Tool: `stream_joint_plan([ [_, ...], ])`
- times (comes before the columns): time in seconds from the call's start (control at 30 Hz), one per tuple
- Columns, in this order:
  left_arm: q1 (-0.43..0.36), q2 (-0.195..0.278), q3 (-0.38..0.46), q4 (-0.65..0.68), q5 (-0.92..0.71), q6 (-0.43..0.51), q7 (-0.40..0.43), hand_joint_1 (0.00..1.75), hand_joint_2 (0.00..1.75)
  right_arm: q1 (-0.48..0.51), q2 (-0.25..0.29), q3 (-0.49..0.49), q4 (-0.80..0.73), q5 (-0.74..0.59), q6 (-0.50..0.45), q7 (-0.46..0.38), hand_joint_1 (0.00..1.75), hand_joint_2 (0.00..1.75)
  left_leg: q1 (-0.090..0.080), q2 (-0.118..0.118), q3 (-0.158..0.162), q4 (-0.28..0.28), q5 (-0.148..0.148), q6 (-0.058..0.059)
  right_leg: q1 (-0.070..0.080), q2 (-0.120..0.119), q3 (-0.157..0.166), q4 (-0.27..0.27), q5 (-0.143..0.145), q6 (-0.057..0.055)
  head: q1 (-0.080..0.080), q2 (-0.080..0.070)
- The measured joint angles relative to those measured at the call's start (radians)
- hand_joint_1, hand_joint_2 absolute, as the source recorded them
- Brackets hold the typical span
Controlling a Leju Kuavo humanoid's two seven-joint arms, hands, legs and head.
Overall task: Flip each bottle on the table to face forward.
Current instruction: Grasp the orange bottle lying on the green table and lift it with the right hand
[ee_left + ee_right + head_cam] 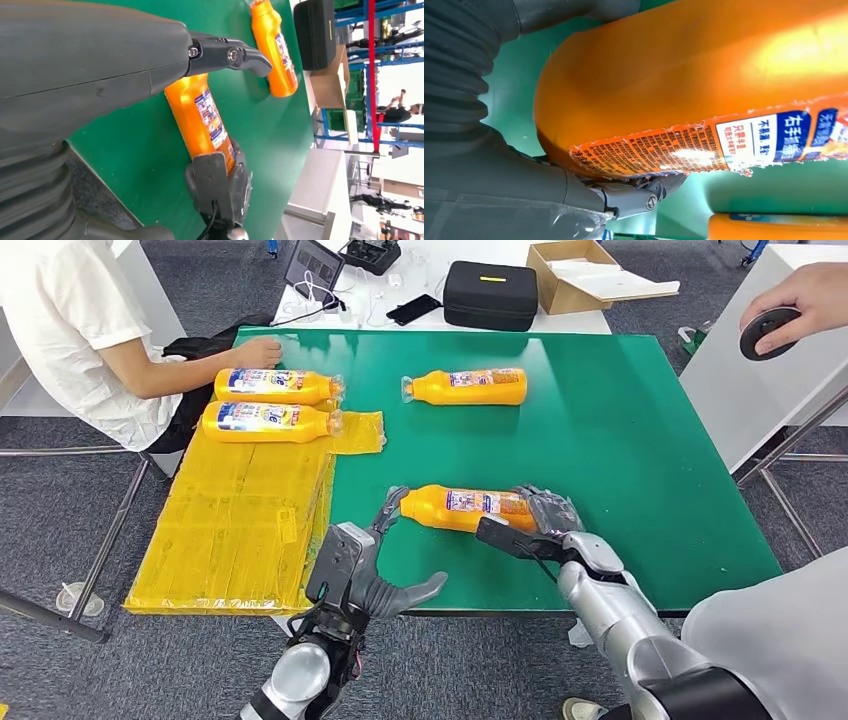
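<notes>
The nearest orange bottle lies on its side on the green table, cap to the left, label up. My right hand grips its base, with a finger under the bottle. My left hand is spread at the cap end, one fingertip by the neck. From the left wrist, a dark finger hovers over the bottle, with the right hand at its base. A second bottle lies further back. Two more lie at the left.
A yellow mat covers the table's left edge. A seated person rests a hand by the far left bottles. Another person's hand holds a dark round object at the right. A black case and a cardboard box stand behind.
</notes>
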Motion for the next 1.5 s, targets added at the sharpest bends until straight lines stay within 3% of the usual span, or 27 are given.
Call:
stream_joint_plan([
  [0.3, -0.007, -0.005, 0.000, 0.008, 0.018, -0.002, -0.009, 0.00, 1.75, -0.027, -0.015, 0.028, 0.026, -0.016, 0.044, -0.032, 1.75, 1.75, 0.000, 0.000, 0.002, 0.000, 0.000, 0.000, 0.000, 0.000, 0.002, 0.000, 0.000, 0.000, 0.000, 0.000],
  [0.57, 0.001, -0.006, 0.000, 0.004, 0.034, 0.025, -0.046, 0.00, 1.75, 0.041, -0.005, -0.038, 0.013, -0.283, 0.074, -0.287, 1.75, 1.75, 0.000, 0.000, 0.001, 0.000, -0.001, 0.000, 0.000, 0.000, 0.002, 0.000, 0.000, 0.000, 0.000, 0.000],
  [0.67, 0.011, -0.005, 0.001, -0.003, 0.057, 0.029, -0.059, 0.00, 1.75, 0.087, 0.013, -0.084, -0.021, -0.372, 0.070, -0.346, 1.75, 1.75, 0.000, -0.001, 0.000, 0.000, -0.001, 0.000, 0.001, 0.000, 0.001, 0.000, 0.000, 0.000, 0.000, 0.000],
  [0.83, 0.019, -0.005, 0.001, -0.015, 0.084, 0.033, -0.073, 0.00, 1.75, 0.130, 0.032, -0.134, -0.068, -0.436, 0.064, -0.381, 1.75, 1.75, 0.000, -0.001, -0.001, 0.000, -0.001, 0.000, 0.001, 0.000, 0.000, 0.000, 0.000, 0.000, 0.000, 0.000],
  [1.0, 0.030, -0.003, 0.004, -0.054, 0.118, 0.077, -0.146, 0.00, 1.75, 0.172, 0.046, -0.189, -0.134, -0.546, 0.058, -0.426, 1.75, 1.75, 0.000, -0.002, -0.006, 0.000, 0.000, 0.001, 0.000, -0.001, -0.003, 0.000, 0.000, 0.000, 0.000, 0.000],
  [1.2, 0.042, 0.004, 0.006, -0.093, 0.122, 0.100, -0.170, 0.00, 1.75, 0.199, 0.052, -0.224, -0.187, -0.574, 0.055, -0.432, 1.75, 1.75, 0.000, -0.003, -0.008, 0.000, 0.000, 0.001, 0.000, -0.001, -0.004, 0.000, -0.001, 0.000, 0.000, 0.000],
  [1.4, 0.082, 0.013, 0.020, -0.164, 0.125, 0.207, -0.297, 0.00, 1.75, 0.234, 0.063, -0.267, -0.239, -0.652, 0.001, -0.462, 1.75, 1.75, 0.000, -0.003, -0.009, 0.000, -0.001, 0.001, 0.000, -0.001, -0.005, 0.000, -0.001, 0.000, 0.000, 0.000],
  [1.5, 0.113, 0.026, 0.027, -0.212, 0.148, 0.218, -0.309, 0.00, 1.75, 0.264, 0.073, -0.290, -0.279, -0.681, -0.028, -0.473, 1.75, 1.75, 0.000, -0.003, -0.010, 0.000, -0.001, 0.001, 0.000, -0.001, -0.006, 0.001, -0.001, 0.000, 0.000, 0.000],
])
